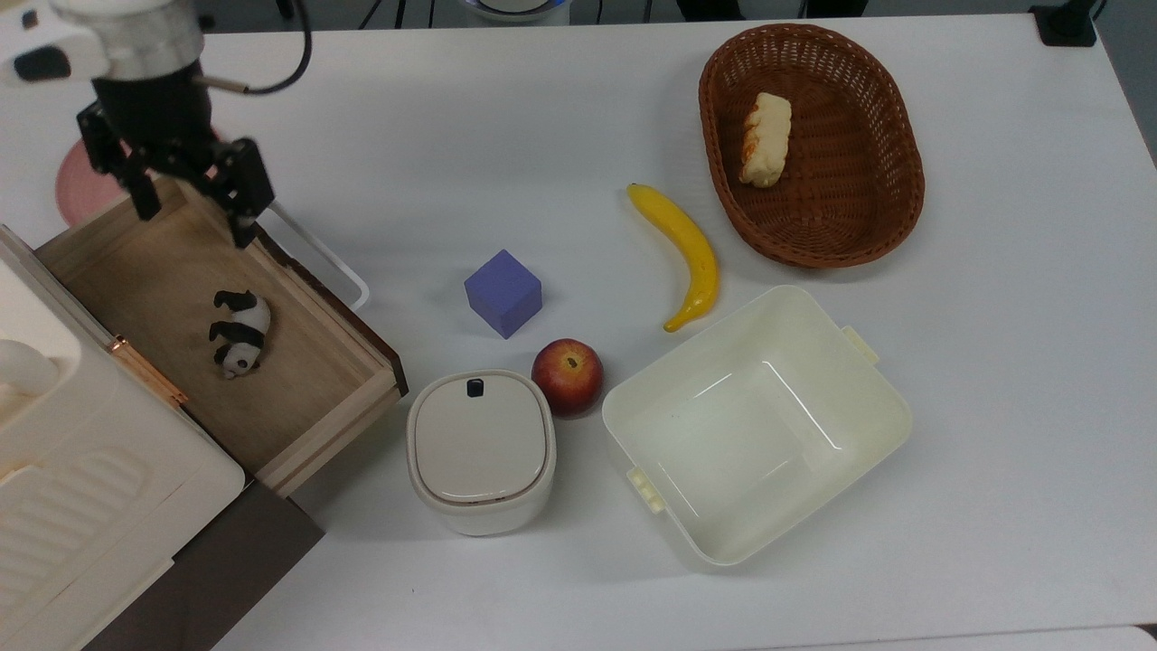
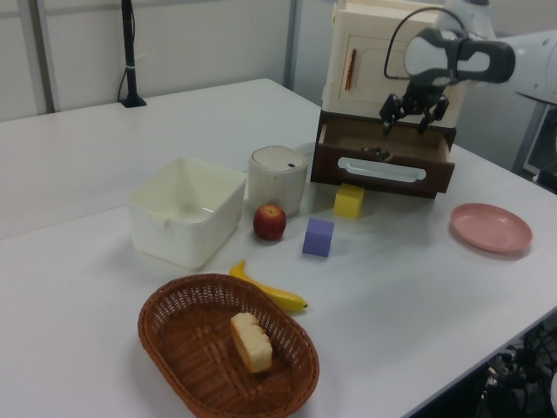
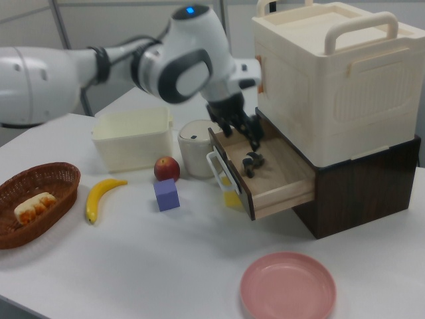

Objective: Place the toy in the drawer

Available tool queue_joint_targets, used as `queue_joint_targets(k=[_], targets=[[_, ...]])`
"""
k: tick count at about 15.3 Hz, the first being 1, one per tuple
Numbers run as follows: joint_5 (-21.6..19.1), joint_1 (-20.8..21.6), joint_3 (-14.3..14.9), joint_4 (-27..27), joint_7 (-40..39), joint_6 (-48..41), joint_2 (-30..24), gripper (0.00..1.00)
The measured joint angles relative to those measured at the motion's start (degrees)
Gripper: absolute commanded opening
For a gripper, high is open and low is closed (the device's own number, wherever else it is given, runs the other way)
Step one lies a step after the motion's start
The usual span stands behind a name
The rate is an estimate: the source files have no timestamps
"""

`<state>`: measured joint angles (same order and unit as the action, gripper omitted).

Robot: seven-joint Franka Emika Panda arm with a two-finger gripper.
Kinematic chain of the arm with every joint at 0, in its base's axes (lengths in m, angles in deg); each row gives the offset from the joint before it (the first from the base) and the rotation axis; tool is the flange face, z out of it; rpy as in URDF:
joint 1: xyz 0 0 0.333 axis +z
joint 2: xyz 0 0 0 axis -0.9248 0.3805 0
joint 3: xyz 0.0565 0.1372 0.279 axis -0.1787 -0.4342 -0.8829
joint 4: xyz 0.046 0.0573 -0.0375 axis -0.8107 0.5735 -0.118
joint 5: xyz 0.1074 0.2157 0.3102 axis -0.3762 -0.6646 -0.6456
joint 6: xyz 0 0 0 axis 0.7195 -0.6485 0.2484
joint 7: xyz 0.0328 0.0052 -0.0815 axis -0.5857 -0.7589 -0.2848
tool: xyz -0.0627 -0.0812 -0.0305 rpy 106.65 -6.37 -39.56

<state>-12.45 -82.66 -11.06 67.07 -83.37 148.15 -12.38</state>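
Toy time is nearly done: the tiny black-and-white panda toy (image 1: 237,333) lies on its side on the floor of the open light-wood drawer (image 1: 312,398). Your black two-finger gripper (image 1: 192,201) hangs above the drawer's far end with fingers wide apart, holding nothing. You just need to lift the arm clear.

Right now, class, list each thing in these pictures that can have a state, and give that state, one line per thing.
drawer: pulled open.
toy: lying on its side on the drawer floor, free of the gripper.
gripper: open, empty, above the drawer's front edge.
lidded bin: lid closed.
tub: open, empty.
basket: holds a piece of bread.
pink plate: empty.
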Motion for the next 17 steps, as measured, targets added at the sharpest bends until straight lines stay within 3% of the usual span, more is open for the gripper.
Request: queue_joint_targets(k=[7, 11, 17], targets=[[-0.1, 9.1, -1.3, -0.1, 3.3, -18.0, -10.6, 1.0], [-0.1, 14.8, -2.7, 2.0, 13.4, -20.1, -11.1, 1.0], [0.8, 17.1, -2.5, 3.9, 14.2, -20.5, -11.5, 1.0]])
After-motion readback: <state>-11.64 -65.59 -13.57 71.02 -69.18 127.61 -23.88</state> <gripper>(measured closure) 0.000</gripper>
